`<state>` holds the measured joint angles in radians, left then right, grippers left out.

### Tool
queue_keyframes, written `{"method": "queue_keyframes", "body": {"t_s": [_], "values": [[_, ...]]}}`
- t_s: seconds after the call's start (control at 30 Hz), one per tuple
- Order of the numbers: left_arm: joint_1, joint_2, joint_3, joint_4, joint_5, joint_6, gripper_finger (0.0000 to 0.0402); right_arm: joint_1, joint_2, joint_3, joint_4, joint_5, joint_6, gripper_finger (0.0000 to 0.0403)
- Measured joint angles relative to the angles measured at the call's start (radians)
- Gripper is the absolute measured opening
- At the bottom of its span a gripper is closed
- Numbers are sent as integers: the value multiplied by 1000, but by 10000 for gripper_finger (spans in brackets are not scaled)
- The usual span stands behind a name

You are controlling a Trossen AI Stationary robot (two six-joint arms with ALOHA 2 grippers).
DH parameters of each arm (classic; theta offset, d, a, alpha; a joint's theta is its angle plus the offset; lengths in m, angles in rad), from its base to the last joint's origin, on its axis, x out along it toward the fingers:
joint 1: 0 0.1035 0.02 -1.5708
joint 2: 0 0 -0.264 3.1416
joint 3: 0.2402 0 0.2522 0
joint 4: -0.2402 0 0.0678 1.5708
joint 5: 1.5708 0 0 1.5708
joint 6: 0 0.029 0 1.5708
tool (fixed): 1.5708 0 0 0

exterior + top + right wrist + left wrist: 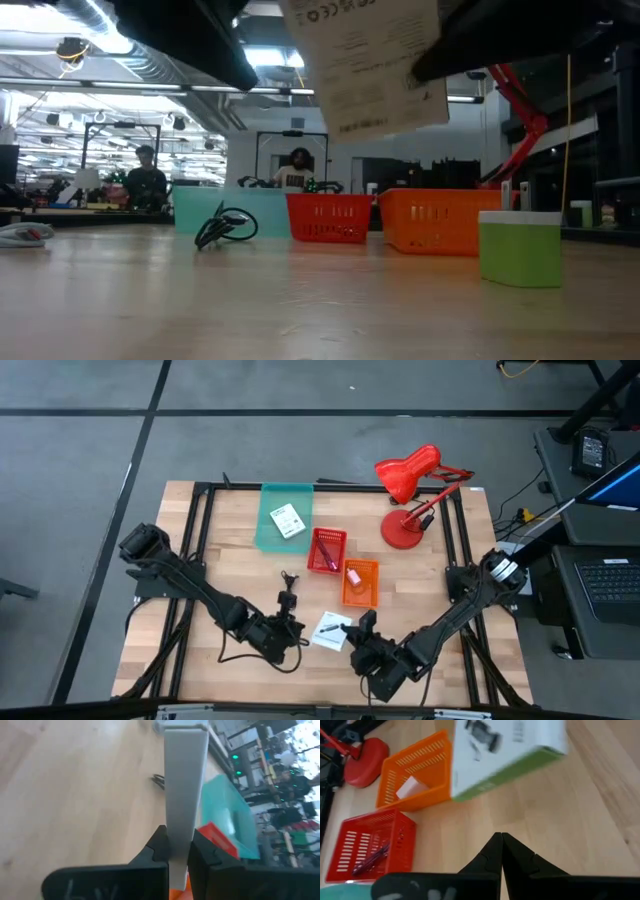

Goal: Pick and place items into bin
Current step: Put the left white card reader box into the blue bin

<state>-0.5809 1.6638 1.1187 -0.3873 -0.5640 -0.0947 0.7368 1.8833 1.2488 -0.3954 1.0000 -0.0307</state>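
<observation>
Pinched in the right claw (pixel 178 851), a flat white card (pixel 183 785) hangs.

Red desk lamp (pixel 410 485) stands at the wooden table's (pixel 230 570) far right corner | laptop (pixel 608 582) on a desk beside | two people (pixel 147 175) sit at workstations beyond

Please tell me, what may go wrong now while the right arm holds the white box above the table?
1. The right gripper pinches the white box only at a thin edge, so it might tilt or slip.
2. The left gripper, fingers shut, sits close beside the box; the arms might bump.
3. The black cable lies nearby and could snag.
</observation>
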Motion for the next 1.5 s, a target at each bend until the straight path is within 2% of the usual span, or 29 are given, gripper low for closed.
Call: {"method": "queue_keyframes", "body": {"t_s": [0.13,0.3,0.53,0.63,0.87,1.03,1.2,1.5], "values": [[-27,0,-6,7,-26,-25,1,-5,-34,-32,-2,28,10,19],[-42,0,-78,154,-21,-26,1,-18,-65,-111,39,28,46,19],[-38,-48,-227,349,-22,-40,1,-86,-82,-217,302,12,-168,19],[-38,-124,-304,435,-30,-21,1,-143,-82,-247,422,-74,-245,19],[-38,-340,-533,625,-94,-4,1,-274,-84,-273,632,-190,-396,19],[-38,-435,-653,678,-160,6,1,-360,-84,-273,762,-316,-420,19],[-38,-485,-691,676,-229,70,1,-476,-84,-273,883,-483,-360,19],[-39,-559,-691,668,-221,206,1,-669,-83,-273,1091,-753,-161,19]]}}
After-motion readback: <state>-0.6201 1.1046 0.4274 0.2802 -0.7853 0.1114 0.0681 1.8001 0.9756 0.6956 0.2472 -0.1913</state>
